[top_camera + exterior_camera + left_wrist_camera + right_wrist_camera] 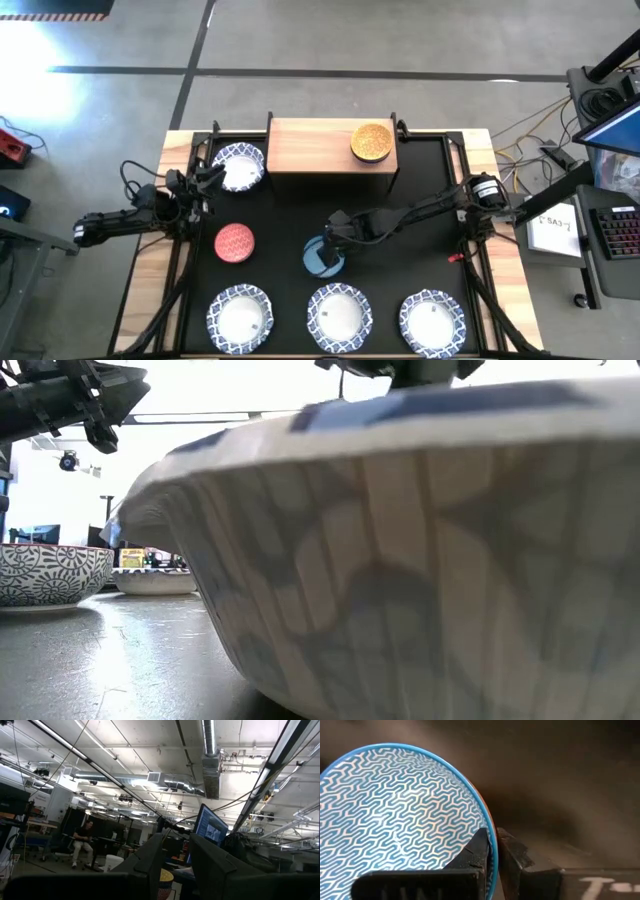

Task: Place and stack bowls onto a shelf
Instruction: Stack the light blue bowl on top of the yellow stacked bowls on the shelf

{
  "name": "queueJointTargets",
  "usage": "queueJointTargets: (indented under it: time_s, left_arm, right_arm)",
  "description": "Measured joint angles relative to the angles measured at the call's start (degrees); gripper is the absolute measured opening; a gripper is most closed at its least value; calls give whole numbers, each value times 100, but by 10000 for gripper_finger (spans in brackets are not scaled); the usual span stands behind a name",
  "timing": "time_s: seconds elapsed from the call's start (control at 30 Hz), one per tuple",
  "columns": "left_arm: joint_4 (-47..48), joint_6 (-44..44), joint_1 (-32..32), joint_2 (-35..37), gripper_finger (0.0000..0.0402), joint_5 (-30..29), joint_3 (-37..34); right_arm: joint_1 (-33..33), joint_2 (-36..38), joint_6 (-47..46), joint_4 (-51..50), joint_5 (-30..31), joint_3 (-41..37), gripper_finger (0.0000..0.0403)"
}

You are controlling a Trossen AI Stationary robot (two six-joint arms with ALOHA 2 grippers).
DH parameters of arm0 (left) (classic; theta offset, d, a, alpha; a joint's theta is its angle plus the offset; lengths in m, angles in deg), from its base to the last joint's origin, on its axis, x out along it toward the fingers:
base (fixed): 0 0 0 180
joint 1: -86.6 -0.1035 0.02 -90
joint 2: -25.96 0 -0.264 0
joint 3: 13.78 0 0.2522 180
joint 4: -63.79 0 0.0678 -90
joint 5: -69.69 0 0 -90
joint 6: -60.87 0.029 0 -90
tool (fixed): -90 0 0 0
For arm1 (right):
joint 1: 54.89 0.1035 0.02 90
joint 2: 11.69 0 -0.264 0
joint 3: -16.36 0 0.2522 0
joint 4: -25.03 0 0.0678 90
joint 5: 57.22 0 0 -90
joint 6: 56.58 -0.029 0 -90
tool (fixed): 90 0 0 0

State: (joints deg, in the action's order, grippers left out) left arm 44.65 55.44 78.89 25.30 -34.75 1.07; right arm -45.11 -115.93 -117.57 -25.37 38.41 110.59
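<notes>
Bowls sit spread over the black tabletop mat, and one already rests on the shelf. The small rectangular light-wood shelf stands at the far middle of the mat, and the yellow-tan round bowl sits on its right end. Just left of the shelf, on the mat, is a wide white bowl with a blue-patterned rim. Three more wide white blue-rimmed bowls line the near edge: one on the left, one in the middle and one on the right. The small red bowl lies on the mat left of centre.

The right gripper reaches in from the right side and is down at the small blue bowl with the white zigzag pattern, near the middle of the mat. In the right wrist view its two dark fingers stand one on each side of the bowl's rim, drawn narrow and pinching it, one inside and one outside.

The left gripper hovers at the left side of the mat, between the far-left white bowl and the red one, touching neither. I cannot tell whether its fingers are apart or together.

From table height, a grey-patterned bowl sits at the left.
</notes>
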Motion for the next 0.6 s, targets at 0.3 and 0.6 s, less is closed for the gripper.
queueJointTargets:
  time_s: [0.3,0.6]
  left_arm:
    - [-2,2,1,0,82,0,1]
    - [11,2,-1,0,82,0,1]
  right_arm:
    - [-421,333,730,-1275,-171,962,14]
    - [-1011,1378,847,-1602,86,1138,13]
